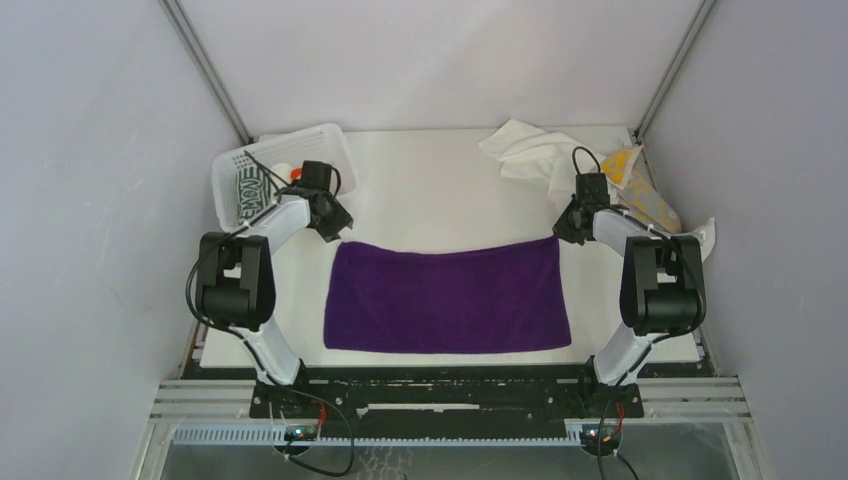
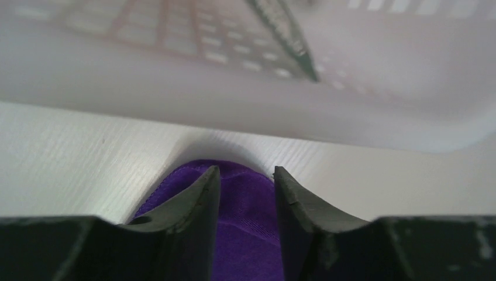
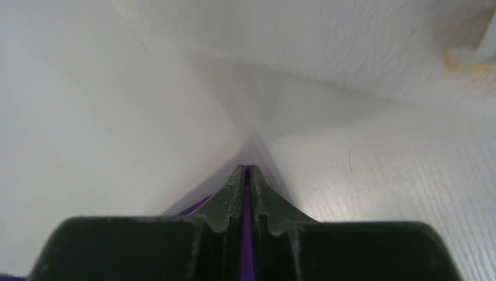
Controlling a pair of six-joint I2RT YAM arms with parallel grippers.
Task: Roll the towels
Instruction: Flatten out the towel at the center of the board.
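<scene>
A purple towel (image 1: 447, 297) lies spread flat in the middle of the table. My left gripper (image 1: 338, 228) is at its far left corner. In the left wrist view, the gripper (image 2: 245, 171) stands open with the corner of the purple towel (image 2: 245, 228) between the fingers. My right gripper (image 1: 562, 232) is at the far right corner. In the right wrist view, the gripper (image 3: 247, 170) is shut on a thin edge of the purple towel (image 3: 247, 234). A white towel (image 1: 525, 150) lies crumpled at the back right, with a yellow patterned towel (image 1: 640, 185) beside it.
A white mesh basket (image 1: 330, 140) stands at the back left, holding a dark green-and-white towel (image 1: 250, 187) and an orange-red object (image 1: 295, 172). Its blurred wall (image 2: 234, 58) is just beyond my left fingers. The enclosure walls stand on three sides.
</scene>
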